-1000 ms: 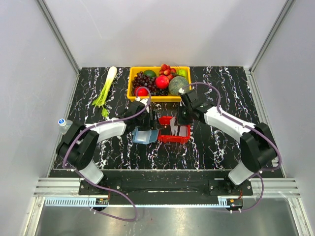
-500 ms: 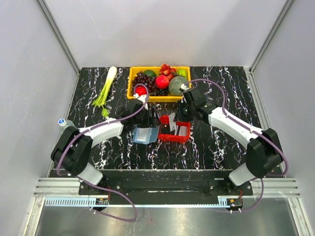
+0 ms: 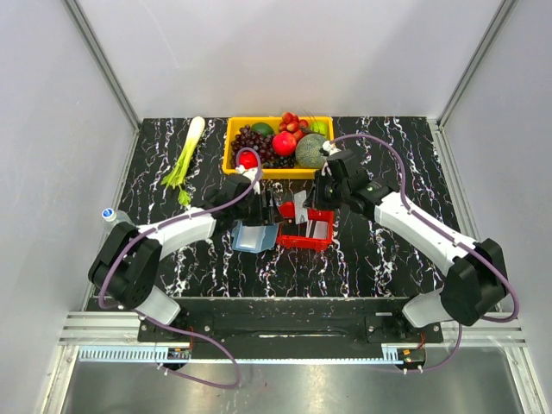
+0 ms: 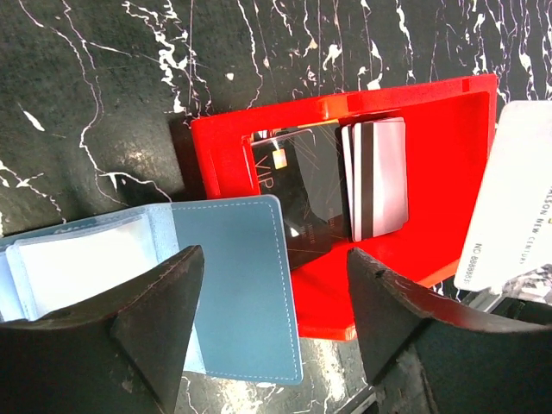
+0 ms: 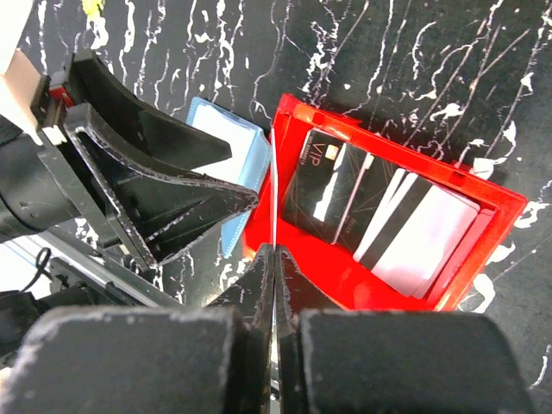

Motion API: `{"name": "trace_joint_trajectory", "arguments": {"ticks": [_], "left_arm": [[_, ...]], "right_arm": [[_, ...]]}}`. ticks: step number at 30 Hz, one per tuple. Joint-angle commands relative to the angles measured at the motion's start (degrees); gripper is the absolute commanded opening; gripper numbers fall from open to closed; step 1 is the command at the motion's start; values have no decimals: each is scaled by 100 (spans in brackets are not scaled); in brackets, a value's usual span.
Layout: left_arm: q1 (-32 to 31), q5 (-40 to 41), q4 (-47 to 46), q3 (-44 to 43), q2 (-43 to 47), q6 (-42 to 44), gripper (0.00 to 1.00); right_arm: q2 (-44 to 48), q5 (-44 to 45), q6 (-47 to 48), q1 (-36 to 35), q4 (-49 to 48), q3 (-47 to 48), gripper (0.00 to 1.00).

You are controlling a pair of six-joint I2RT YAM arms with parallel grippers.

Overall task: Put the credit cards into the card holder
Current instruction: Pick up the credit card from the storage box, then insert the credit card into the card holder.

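Credit cards (image 3: 315, 227) lie in the red tray (image 3: 302, 246) from above, card holder (image 3: 253, 236) open just left of it; left wrist view adds the left gripper (image 4: 274, 257) spread empty at the tray's left edge; right wrist view shows the right gripper (image 5: 274, 254) pinching one white card (image 5: 272, 190) edge-on over the tray.

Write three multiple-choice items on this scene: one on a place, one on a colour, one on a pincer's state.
1. Where is the card holder? A) beside the tray that holds cards B) in the yellow basket C) under the leek
2. What colour is that tray? A) green B) red C) white
3. The right pincer is: A) open, empty B) shut on a white card C) shut on a grape
Answers: 1A, the holder lies right next to the tray; 2B, its walls are red; 3B, its jaws meet on the card's edge.
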State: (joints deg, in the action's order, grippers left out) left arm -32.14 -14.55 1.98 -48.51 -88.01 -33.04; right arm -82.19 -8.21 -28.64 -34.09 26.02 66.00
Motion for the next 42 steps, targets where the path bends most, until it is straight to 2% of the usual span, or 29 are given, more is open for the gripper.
{"name": "trace_joint_trajectory", "arguments": {"ticks": [1, 6, 8, 10, 18, 28, 36, 42], "left_arm": [[15, 249, 57, 122, 468, -80, 68], [94, 944, 514, 430, 872, -98, 62], [181, 1172, 785, 465, 987, -115, 58], [287, 1366, 883, 579, 1145, -98, 47], [595, 1165, 831, 738, 1031, 52, 40], [621, 883, 550, 940, 706, 8, 39], [621, 804, 391, 1001, 627, 8, 39], [621, 664, 225, 1072, 644, -27, 39]], "right_arm": [[125, -453, -404, -124, -553, 54, 0], [-279, -454, -773, -485, -878, 142, 0], [-350, -453, -1089, -520, -1299, -51, 0], [-507, -436, -1231, -572, -1381, -35, 0], [-1448, -278, -1293, -889, -1477, 344, 0], [-1502, 213, -1284, -916, -1521, -411, 0], [-975, 732, -986, -907, -1118, -799, 0], [-509, 742, -581, -731, -783, -974, 0]]}}
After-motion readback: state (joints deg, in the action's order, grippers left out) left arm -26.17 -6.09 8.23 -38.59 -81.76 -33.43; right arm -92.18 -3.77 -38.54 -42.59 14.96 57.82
